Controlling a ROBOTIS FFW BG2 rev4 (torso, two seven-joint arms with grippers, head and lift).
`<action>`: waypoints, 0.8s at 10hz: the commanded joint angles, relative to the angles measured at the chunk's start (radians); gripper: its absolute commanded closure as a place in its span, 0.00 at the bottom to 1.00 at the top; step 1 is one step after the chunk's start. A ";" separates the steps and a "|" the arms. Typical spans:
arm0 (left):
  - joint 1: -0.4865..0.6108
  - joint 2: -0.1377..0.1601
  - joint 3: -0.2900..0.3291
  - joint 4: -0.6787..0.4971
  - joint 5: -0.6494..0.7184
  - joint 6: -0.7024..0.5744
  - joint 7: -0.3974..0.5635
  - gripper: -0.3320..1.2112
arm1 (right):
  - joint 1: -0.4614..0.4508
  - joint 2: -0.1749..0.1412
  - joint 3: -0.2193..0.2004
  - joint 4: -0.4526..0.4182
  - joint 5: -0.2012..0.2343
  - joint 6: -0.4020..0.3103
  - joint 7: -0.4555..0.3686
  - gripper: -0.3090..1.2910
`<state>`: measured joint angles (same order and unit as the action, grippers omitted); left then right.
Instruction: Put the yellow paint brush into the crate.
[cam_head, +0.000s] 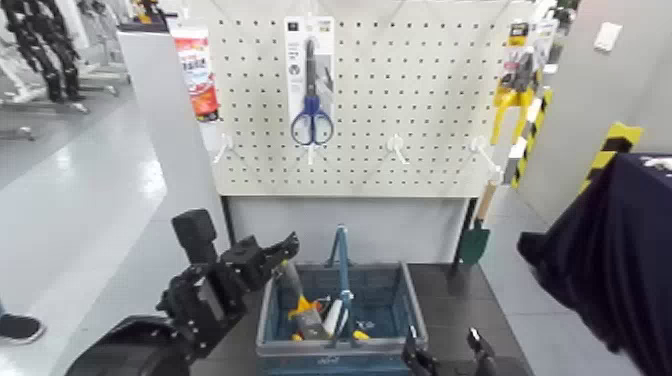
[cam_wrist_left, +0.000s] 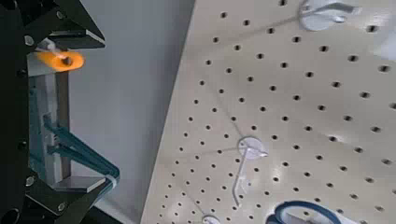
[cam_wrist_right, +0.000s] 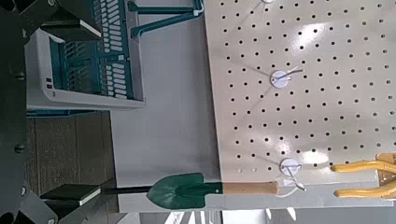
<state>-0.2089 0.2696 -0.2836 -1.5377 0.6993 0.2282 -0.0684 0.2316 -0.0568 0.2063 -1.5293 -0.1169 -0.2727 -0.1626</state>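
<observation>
Hovering above the left side of the crate (cam_head: 412, 300), the left gripper (cam_wrist_left: 99, 110) has its fingers parted, with the brush's yellow tip beside one of them. The brush (cam_head: 304, 304) slants down inside the crate's left half, yellow band and grey bristles low; I cannot tell whether a finger touches it. The right gripper (cam_head: 444, 338) waits in front of the crate, toward its right, fingers open and gripping nothing. Behind the crate stands the pegboard (cam_head: 370, 95), with the scissors (cam_head: 311, 110) above the crate and the trowel (cam_head: 475, 243) to its right.
</observation>
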 joint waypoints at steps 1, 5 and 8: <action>0.065 0.008 -0.012 -0.050 -0.129 -0.122 0.032 0.38 | 0.002 0.000 -0.002 -0.002 0.000 0.000 0.000 0.28; 0.240 -0.007 0.004 -0.128 -0.340 -0.216 0.116 0.36 | 0.009 0.003 -0.016 -0.008 0.000 -0.010 0.000 0.28; 0.361 -0.041 0.020 -0.088 -0.463 -0.354 0.139 0.36 | 0.014 0.005 -0.022 -0.011 0.008 -0.014 -0.002 0.28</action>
<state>0.1307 0.2377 -0.2700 -1.6346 0.2568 -0.1018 0.0693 0.2440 -0.0527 0.1865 -1.5399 -0.1102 -0.2856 -0.1635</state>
